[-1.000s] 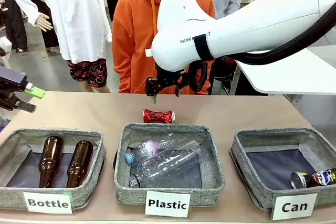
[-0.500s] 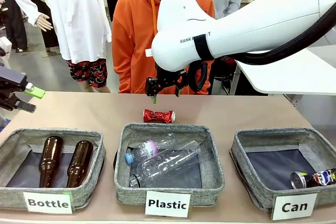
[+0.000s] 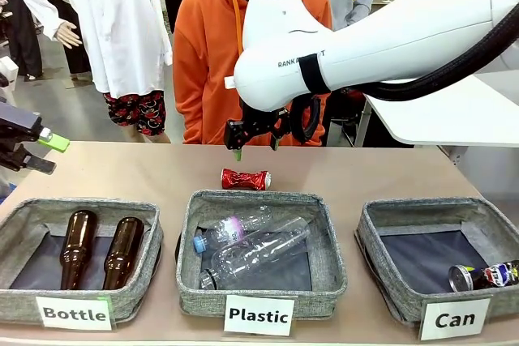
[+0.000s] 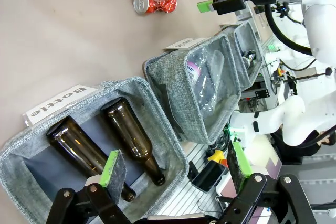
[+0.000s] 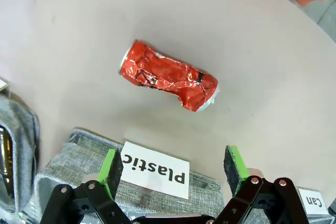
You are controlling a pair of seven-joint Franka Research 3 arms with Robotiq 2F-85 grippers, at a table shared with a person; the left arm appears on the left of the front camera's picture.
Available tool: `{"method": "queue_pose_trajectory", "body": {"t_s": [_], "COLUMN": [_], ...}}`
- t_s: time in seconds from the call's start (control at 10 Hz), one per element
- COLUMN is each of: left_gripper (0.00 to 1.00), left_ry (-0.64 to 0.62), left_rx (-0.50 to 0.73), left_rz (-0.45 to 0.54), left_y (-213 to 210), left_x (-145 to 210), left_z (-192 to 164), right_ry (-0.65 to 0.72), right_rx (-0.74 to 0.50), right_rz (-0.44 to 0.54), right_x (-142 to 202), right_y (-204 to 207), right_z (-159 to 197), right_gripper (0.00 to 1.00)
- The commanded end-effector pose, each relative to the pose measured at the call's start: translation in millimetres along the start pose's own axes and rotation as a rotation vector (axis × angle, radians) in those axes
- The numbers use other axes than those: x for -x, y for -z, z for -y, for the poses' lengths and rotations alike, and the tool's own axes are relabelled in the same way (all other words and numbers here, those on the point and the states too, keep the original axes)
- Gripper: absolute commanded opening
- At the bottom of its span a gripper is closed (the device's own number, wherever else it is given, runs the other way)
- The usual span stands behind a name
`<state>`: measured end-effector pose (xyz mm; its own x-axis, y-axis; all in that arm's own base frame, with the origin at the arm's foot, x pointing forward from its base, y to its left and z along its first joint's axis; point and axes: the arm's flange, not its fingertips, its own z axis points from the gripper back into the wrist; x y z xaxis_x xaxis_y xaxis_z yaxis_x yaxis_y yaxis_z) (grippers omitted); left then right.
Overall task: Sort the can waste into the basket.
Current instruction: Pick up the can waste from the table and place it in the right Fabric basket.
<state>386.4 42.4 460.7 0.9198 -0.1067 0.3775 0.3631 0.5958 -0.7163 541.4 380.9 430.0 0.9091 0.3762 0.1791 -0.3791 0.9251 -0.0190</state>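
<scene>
Right claw [image 5: 173, 164] wide open above crumpled, shiny red can [image 5: 168, 82] on table [image 5: 68, 24]

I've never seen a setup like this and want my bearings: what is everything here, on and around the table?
Table: one, light brown, under everything.
Baskets: three, grey fabric, white labels, near edge: Bottle basket left, Plastic basket middle, Can basket right.
Glass bottles: two, brown, in the Bottle basket.
Plastic bottles: two, clear, in the Plastic basket.
Printed can: one, dark with silver end, in the Can basket.
Crushed can: one, shiny red, on the table behind the Plastic basket.
Person: one, orange hoodie, at the far side.
Right fingers: two, black with green pads, open above the crushed can.
Left fingers: two, same colours, open at the table's left side.
</scene>
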Motion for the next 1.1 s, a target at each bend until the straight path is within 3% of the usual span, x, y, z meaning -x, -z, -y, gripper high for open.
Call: {"method": "queue_pose_trajectory", "body": {"t_s": [0.0, 0.2, 0.4, 0.6, 1.0], "left_gripper": [1.0, 1.0, 1.0, 1.0, 1.0], "left_ry": [-0.008, -0.008, -0.008, -0.008, -0.008], "left_rx": [-0.003, -0.003, -0.003, -0.003, -0.003], "left_rz": [-0.009, -0.009, -0.009, -0.009, -0.009], "left_y": [-3.2, -3.2, -3.2, -3.2, -3.2], "left_x": [0.4, 0.4, 0.4, 0.4, 0.4], "left_z": [2.5, 2.5, 2.5, 2.5, 2.5], "right_ry": [-0.477, -0.54, -0.745, -0.903, -0.932], "right_rx": [-0.203, -0.239, -0.275, -0.212, -0.07], "right_rz": [0.085, 0.095, 0.07, 0.075, 0.054], "right_x": [-2.7, -2.8, -1.8, 0.2, -6.9], "right_y": [4.1, 6.9, 16.2, 23.4, 46.5], "right_z": [0.0, 0.5, 3.6, 4.2, 3.6], "right_gripper": [1.0, 1.0, 1.0, 1.0, 1.0]}}
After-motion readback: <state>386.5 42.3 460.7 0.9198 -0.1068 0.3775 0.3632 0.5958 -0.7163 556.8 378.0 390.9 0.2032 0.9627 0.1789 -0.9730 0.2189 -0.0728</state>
